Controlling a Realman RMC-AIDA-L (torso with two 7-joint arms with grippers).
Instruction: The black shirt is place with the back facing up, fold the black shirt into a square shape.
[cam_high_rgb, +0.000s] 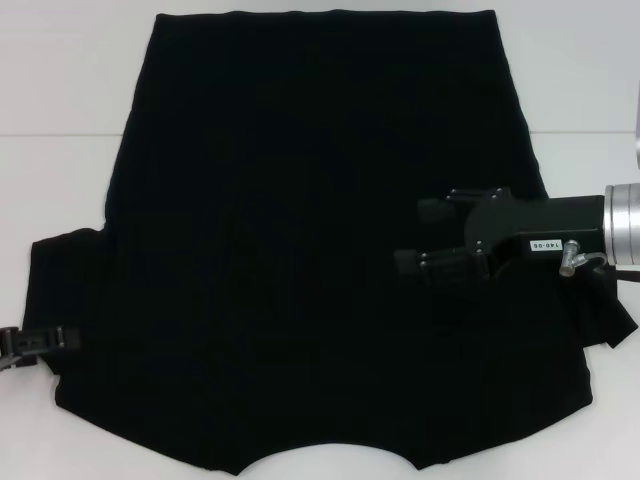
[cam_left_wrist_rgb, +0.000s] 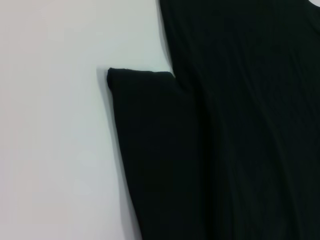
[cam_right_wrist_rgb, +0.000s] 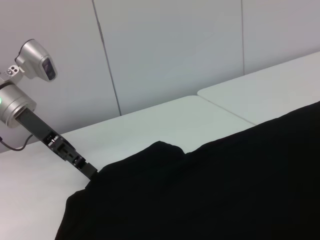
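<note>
The left gripper (cam_high_rgb: 30, 342) sits at the near-left edge of the scene, right at the tip of the shirt's left sleeve (cam_high_rgb: 55, 290). Only a sliver of it shows in the head view, and whether its fingers are parted or pinched on the sleeve hem I cannot tell. In the right wrist view the same gripper (cam_right_wrist_rgb: 85, 170) meets the cloth edge, where the fabric humps up a little, which suggests contact, though whether there is a grip is hidden.

The shirt (cam_high_rgb: 300, 250) lies flat on the white table (cam_high_rgb: 60, 80), spread over most of the middle. Its straight hem is at the far side and the curved neckline (cam_high_rgb: 330, 465) at the near side, so its long axis runs near to far. No lettering shows. The left wrist view shows the left sleeve (cam_left_wrist_rgb: 150, 140) lying flat, with a squared corner against bare table.

The right gripper (cam_high_rgb: 425, 237) reaches in from the right, over the right half of the shirt, its fingers apart and pointing left toward the centre line. It holds nothing. The right sleeve is mostly hidden behind this arm, to its near right.

The fold likely turns on this: each side must come across the near-far axis. The left gripper is already at its sleeve; the right one is inboard of the shirt's right edge, so it would probably have to go back right to find that edge.
</note>
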